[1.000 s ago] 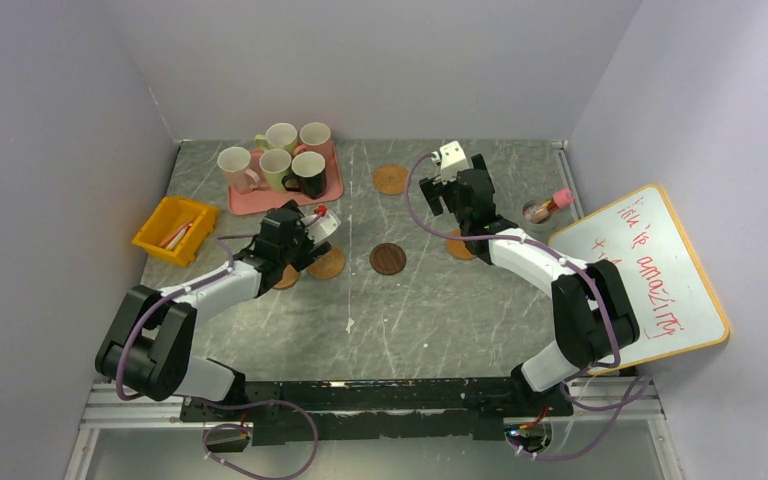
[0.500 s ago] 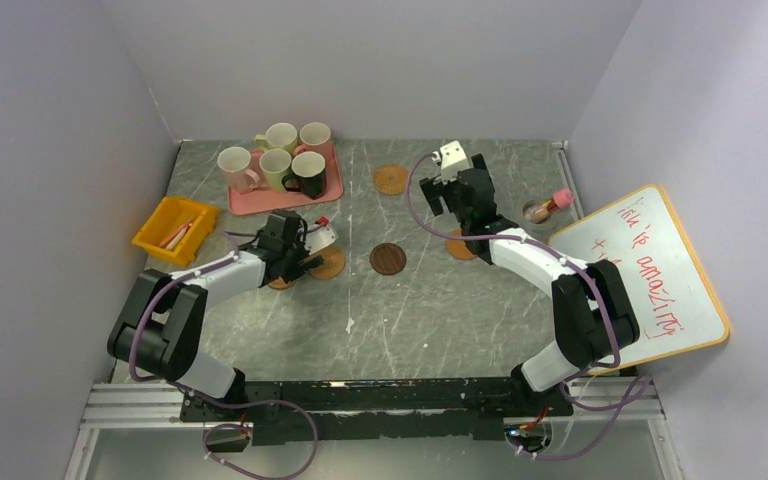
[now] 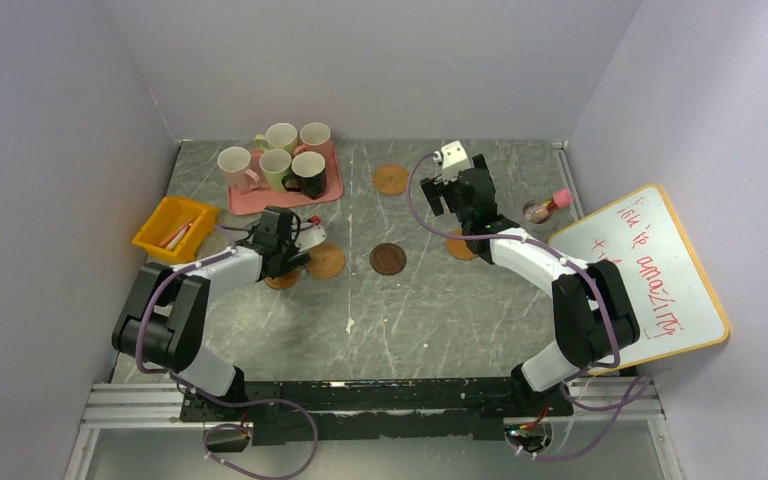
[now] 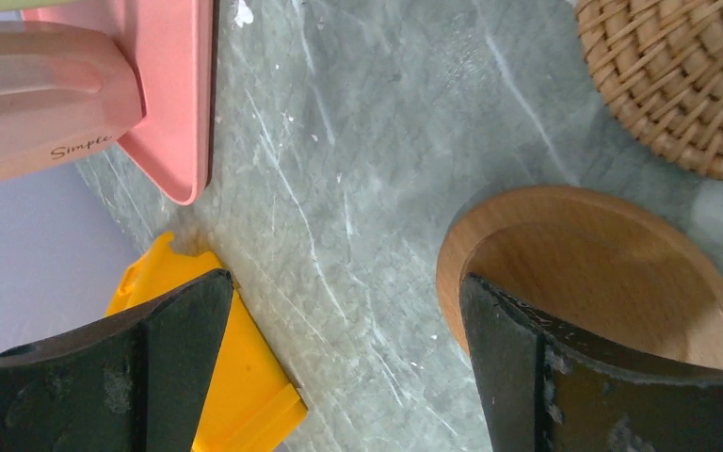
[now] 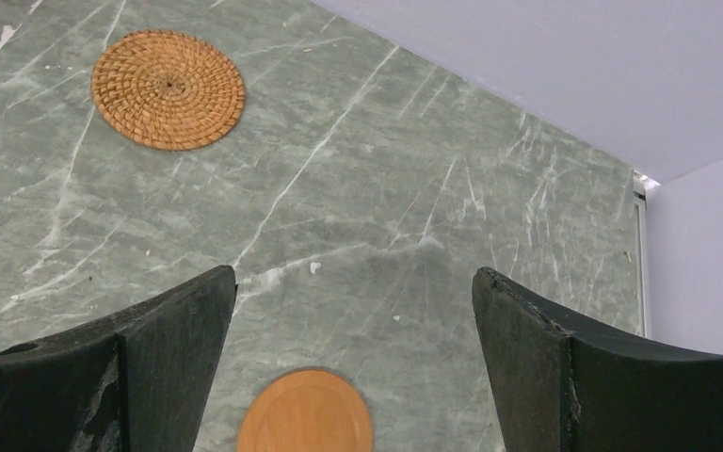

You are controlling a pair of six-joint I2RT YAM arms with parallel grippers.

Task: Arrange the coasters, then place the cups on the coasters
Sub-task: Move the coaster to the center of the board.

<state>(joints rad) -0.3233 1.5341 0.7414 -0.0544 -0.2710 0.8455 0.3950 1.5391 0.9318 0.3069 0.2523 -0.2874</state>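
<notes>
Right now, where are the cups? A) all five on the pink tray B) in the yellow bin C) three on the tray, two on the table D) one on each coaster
A: all five cups stand clustered on the pink tray at the far left, and the coasters lie bare.

Five thin round coasters: two woven rattan discs (image 3: pixel 391 179), two smooth orange-brown wooden discs (image 4: pixel 602 268), one dark brown disc (image 3: pixel 388 259). Five handled ceramic cups: two pink mugs (image 3: pixel 315 136), two pale yellow-green mugs (image 3: pixel 280 137), one black mug (image 3: pixel 309 172). One flat pink tray (image 3: pixel 250 203), one yellow plastic bin (image 3: pixel 175 230), one whiteboard (image 3: pixel 650 270), one small pink-lidded jar (image 3: pixel 545 210).
</notes>
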